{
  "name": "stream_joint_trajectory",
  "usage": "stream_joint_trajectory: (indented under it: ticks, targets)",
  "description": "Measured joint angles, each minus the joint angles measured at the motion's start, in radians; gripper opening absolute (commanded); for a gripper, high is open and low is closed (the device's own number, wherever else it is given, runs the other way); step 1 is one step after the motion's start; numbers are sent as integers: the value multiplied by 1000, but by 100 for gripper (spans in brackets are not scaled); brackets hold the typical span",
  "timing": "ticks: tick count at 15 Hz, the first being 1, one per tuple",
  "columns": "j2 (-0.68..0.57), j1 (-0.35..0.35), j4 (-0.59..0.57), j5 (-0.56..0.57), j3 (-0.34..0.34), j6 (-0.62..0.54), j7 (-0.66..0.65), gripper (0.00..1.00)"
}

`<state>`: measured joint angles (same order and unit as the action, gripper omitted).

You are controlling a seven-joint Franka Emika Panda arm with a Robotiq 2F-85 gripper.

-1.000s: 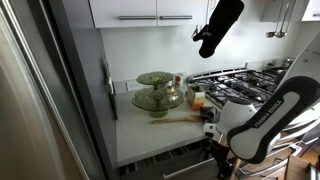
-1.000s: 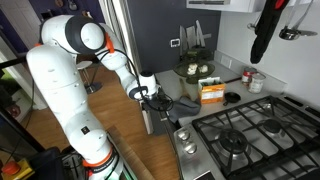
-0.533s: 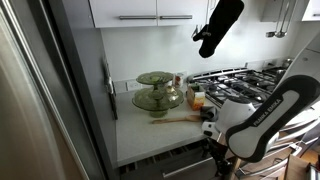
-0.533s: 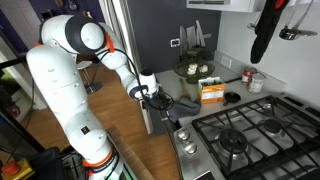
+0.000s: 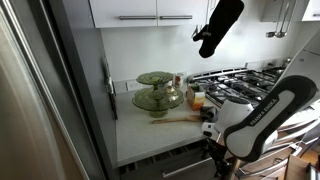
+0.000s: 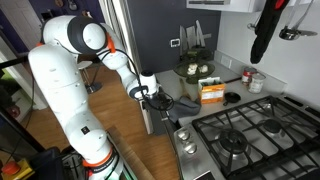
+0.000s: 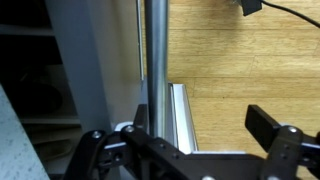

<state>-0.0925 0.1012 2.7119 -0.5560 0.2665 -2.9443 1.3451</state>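
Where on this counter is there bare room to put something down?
Bare: the front strip of the counter, between the fridge and the wooden spoon. Crowded: the back, with the glass stand and orange box beside the stove.

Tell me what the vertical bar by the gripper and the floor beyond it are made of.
Vertical bar: likely brushed steel or aluminium; grey, with a soft lengthwise highlight and a satin finish. Floor: wood or wood-look planks; warm brown with fine grain lines, low gloss.
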Motion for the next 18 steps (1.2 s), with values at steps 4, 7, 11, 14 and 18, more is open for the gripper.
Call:
stream_joint_trajectory:
  ticks: [4,7,11,14,18]
  targets:
    - [-7,-7,-9,-68,9,10,78,100]
    - [9,-11,-4,-94,11,44,117,100]
    - [60,-1,31,-99,20,108,110,100]
    - [55,27,33,1,8,88,-73,100]
    - [12,39,28,24,3,-34,-225,100]
